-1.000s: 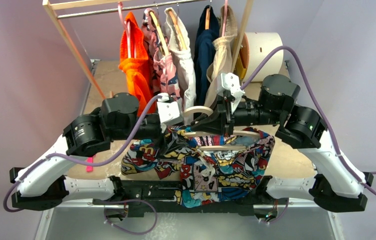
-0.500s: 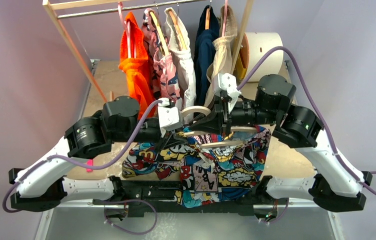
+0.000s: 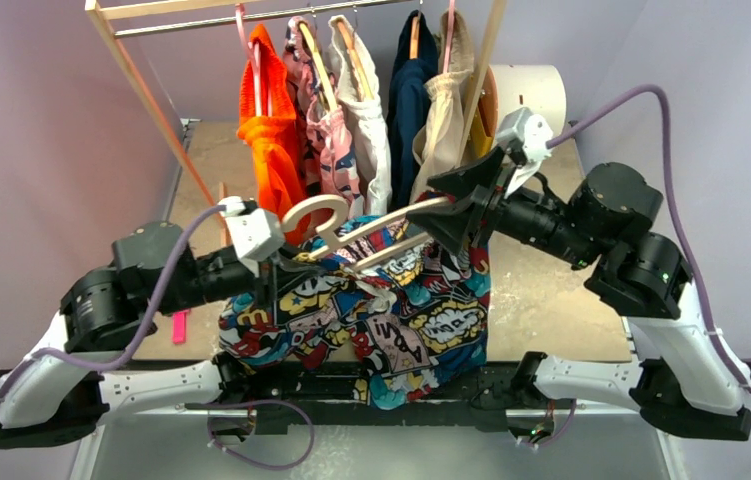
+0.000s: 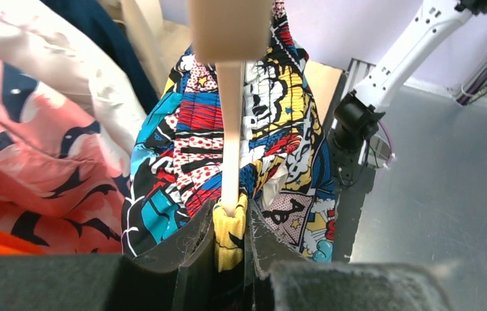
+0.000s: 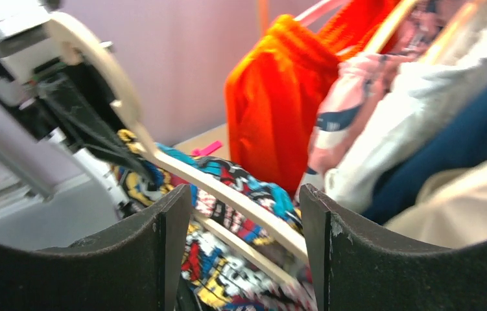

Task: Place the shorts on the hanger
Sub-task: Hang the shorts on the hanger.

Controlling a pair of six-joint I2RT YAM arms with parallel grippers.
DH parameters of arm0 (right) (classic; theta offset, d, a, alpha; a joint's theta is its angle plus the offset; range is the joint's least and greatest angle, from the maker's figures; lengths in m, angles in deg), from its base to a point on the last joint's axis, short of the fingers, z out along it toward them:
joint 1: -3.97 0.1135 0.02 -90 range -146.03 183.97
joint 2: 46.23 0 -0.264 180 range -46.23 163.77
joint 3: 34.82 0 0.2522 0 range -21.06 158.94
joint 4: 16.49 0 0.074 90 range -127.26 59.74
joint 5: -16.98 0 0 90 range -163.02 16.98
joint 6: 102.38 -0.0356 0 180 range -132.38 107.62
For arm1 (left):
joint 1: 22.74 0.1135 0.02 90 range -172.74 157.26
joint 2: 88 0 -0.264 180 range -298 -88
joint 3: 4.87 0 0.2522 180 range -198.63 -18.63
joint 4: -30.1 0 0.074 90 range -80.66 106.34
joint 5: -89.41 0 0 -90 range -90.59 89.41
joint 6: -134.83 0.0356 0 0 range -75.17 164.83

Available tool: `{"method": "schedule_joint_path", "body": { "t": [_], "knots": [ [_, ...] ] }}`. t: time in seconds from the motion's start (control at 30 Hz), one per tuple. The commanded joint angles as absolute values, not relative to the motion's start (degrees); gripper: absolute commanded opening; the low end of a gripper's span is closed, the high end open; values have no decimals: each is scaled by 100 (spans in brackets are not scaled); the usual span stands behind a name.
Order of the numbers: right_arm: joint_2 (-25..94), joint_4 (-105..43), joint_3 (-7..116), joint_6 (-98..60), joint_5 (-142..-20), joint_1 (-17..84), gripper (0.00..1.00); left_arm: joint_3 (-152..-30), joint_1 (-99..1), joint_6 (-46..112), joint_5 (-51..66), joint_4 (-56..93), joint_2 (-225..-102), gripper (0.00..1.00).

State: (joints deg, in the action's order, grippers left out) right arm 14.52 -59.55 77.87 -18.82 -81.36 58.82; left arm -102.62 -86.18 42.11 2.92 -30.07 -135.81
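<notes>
The shorts (image 3: 391, 320), in a comic print of black, red, yellow and blue, hang draped over the cream hanger (image 3: 381, 225), which is held tilted above the table with its hook (image 3: 311, 215) at the left. My left gripper (image 3: 276, 262) is shut on the hanger's left end with yellow cloth pinched around it. In the left wrist view the hanger (image 4: 231, 129) runs straight out from the gripper (image 4: 229, 227) over the shorts (image 4: 189, 129). My right gripper (image 3: 446, 210) stands open at the hanger's right end. In the right wrist view the hanger (image 5: 227, 194) passes between the spread fingers of the gripper (image 5: 244, 220).
Behind hangs a wooden clothes rack (image 3: 141, 90) with an orange garment (image 3: 271, 140), a pink patterned one (image 3: 326, 130), and white (image 3: 366, 120), navy (image 3: 411, 100) and beige (image 3: 441, 115) ones. A cream roll (image 3: 526, 95) stands back right. A pink strip (image 3: 179, 328) lies on the tan table (image 3: 551, 300).
The right gripper has opened and let go of the hanger, swinging up and to the right. The left arm has drawn back leftward, and hanger and shorts have tilted and shifted left.
</notes>
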Motion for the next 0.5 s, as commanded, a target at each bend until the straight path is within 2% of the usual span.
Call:
{"method": "schedule_joint_path", "body": {
  "t": [0.0, 0.3, 0.47],
  "knots": [
    [1381, -6070, 7945, -2223, -6687, 5888, 63, -10288, -8603, 3936, -165, -2541, -13351, 0],
    [1564, -6259, 8018, -2392, -6148, 5890, 59, -10285, -8607, 3900, -273, -2593, -13285, 0],
    [1679, -6295, 8077, -2315, -5874, 5886, 50, -10292, -8610, 3880, -317, -2624, -13283, 0]
  ]
}}
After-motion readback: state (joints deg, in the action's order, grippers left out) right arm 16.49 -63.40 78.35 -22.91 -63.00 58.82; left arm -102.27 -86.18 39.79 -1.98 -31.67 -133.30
